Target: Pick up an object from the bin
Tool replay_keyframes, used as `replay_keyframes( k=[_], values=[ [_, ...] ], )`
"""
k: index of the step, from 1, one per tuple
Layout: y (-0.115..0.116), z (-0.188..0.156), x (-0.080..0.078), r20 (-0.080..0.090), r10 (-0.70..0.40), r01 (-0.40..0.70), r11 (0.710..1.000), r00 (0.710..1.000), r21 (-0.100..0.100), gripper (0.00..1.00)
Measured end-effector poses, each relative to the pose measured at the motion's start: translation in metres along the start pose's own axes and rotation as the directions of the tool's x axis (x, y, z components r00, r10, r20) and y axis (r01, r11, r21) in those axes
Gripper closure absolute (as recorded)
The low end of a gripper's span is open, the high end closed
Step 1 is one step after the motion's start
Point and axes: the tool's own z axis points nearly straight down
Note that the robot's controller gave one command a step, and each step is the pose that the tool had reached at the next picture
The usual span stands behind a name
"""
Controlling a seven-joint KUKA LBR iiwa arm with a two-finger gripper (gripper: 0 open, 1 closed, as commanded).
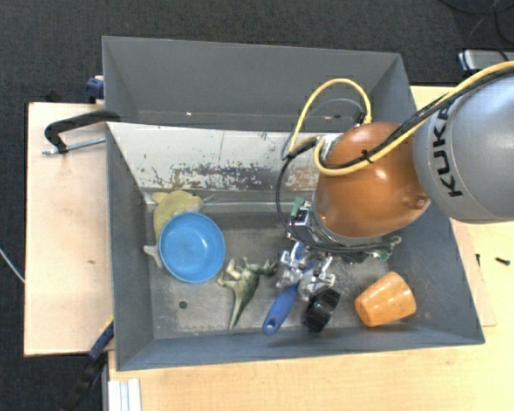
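Observation:
My gripper (307,268) reaches down under the orange cover near the bin's front middle, its metal fingers just above a blue-handled tool (279,307) lying on the floor. A small black cylinder (320,308) lies right beside that handle, below the fingers. To the left a green toy dinosaur (244,283) lies on its side, close to the fingertips. An orange cup (385,299) lies tipped over to the right. Nothing shows clearly between the fingers.
A blue bowl (191,246) sits at the left of the bin, with a pale yellow soft thing (175,205) behind it. The arm and its orange cover hang over the bin's right half.

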Motion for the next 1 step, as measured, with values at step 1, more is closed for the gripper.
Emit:
replay_keyframes(
  k=[1],
  values=[
    [-0.0003,-0.0144,-0.0018,-0.002,0.002,-0.002,1.000,1.000,-0.002,1.00]
  ],
)
